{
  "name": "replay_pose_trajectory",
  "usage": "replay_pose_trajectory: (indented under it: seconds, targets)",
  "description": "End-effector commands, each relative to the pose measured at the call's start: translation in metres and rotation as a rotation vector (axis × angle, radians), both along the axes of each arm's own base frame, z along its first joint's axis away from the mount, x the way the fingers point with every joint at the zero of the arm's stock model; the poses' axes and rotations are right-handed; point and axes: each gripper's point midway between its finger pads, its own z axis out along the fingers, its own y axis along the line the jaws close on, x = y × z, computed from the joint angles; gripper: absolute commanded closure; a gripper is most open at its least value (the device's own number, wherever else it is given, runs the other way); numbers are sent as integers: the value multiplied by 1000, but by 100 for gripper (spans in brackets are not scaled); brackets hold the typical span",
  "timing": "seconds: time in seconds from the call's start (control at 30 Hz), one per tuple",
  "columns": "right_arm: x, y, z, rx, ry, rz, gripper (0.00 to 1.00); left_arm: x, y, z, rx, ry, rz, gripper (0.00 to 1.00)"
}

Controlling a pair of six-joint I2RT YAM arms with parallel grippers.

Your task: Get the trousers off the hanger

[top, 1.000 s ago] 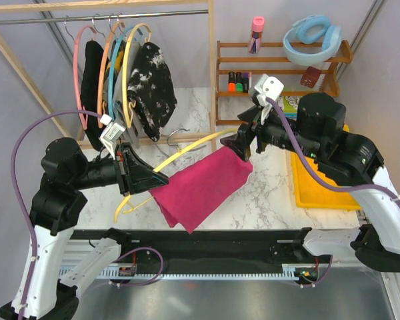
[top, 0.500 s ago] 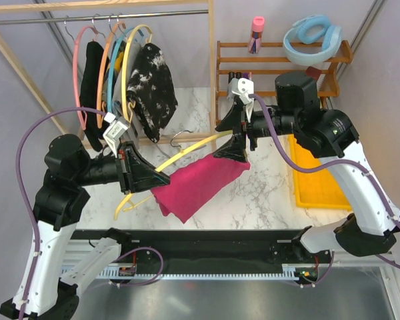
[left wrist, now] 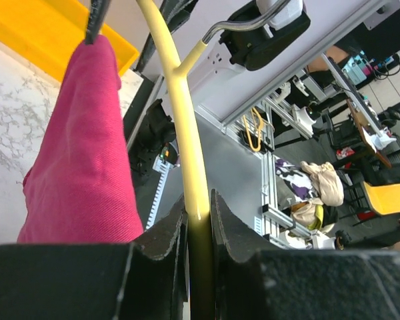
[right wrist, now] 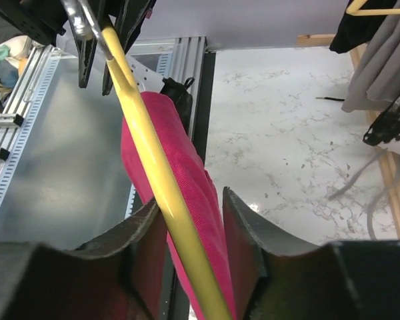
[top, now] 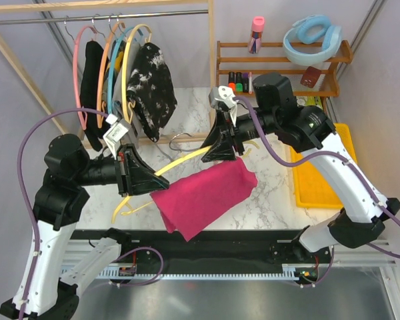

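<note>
The pale-yellow hanger is held in the air over the table's front. My left gripper is shut on its lower arm, as the left wrist view shows, with the hanger running up between the pads. The magenta trousers drape over the hanger and hang down beside it. My right gripper is open at the hanger's upper arm. In its wrist view the jaws straddle the yellow arm and the pink fabric; a gap shows on the right side.
A clothes rail at the back left carries pink, orange, blue and yellow hangers, a black garment and a mottled garment. A wooden shelf holds markers and a light-blue coiled band. A yellow tray lies at right.
My right gripper has moved left along the hanger, away from the trousers' right corner, which now hangs free to its right. The left gripper has kept its hold.
</note>
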Motion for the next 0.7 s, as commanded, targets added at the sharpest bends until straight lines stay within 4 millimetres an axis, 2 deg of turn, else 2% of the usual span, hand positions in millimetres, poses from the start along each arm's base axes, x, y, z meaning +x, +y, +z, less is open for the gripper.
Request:
replay_pose_trajectory:
  seconds: [0.0, 0.03, 0.1, 0.13, 0.17, 0.2, 0.23, 0.27, 0.3, 0.33, 0.37, 0.4, 0.43, 0.47, 0.5, 0.53, 0.57, 0.63, 0.67]
  targets:
    - [-28, 19, 5, 20, 6, 95, 61, -8, 1, 34, -73, -227, -33, 98]
    - [-31, 21, 3, 13, 9, 97, 66, -5, 0, 34, -72, -225, -27, 98]
    - [-34, 24, -7, -16, 17, 77, 99, 3, 0, 36, -72, -218, 8, 98]
    - [-36, 20, -6, -17, 23, 51, 100, 10, -2, 35, -69, -206, 25, 98]
    - [-29, 21, -3, -1, 5, 1, 100, 20, -2, 34, -68, -190, 76, 98]
    - [-22, 21, -15, -20, 22, -57, 100, 28, -2, 32, -62, -174, 106, 98]
    - [-12, 11, -6, 12, -16, -168, 100, 35, -3, 29, -57, -157, 136, 81]
    - [-6, 13, 6, 83, -14, -219, 100, 45, -2, 26, -52, -140, 179, 75]
    - [-3, 13, -10, 72, 22, -255, 100, 49, -3, 22, -46, -126, 188, 72]
    - [-2, 7, 5, 134, 7, -295, 100, 51, -3, 19, -42, -117, 191, 60]
    - [-5, 5, 4, 144, 38, -307, 100, 55, -4, 17, -38, -107, 199, 52]
    - [-3, 5, -5, 134, 60, -325, 100, 56, -4, 16, -36, -106, 206, 44]
    - [-1, 0, 2, 164, 41, -364, 100, 60, -2, 17, -36, -112, 235, 32]
    - [1, -1, -8, 150, 37, -391, 100, 62, 0, 19, -40, -123, 261, 26]
    - [4, -5, -8, 157, 25, -420, 100, 63, 3, 22, -44, -133, 297, 20]
    - [4, -12, -2, 186, 3, -446, 100, 73, 9, 26, -48, -144, 379, 20]
    - [11, -16, -9, 177, -5, -487, 100, 75, 13, 30, -56, -147, 417, 19]
    - [13, -19, -7, 193, -19, -512, 100, 76, 20, 42, -84, -149, 478, 21]
    - [17, -20, -13, 188, -23, -538, 100, 77, 21, 46, -100, -120, 494, 22]
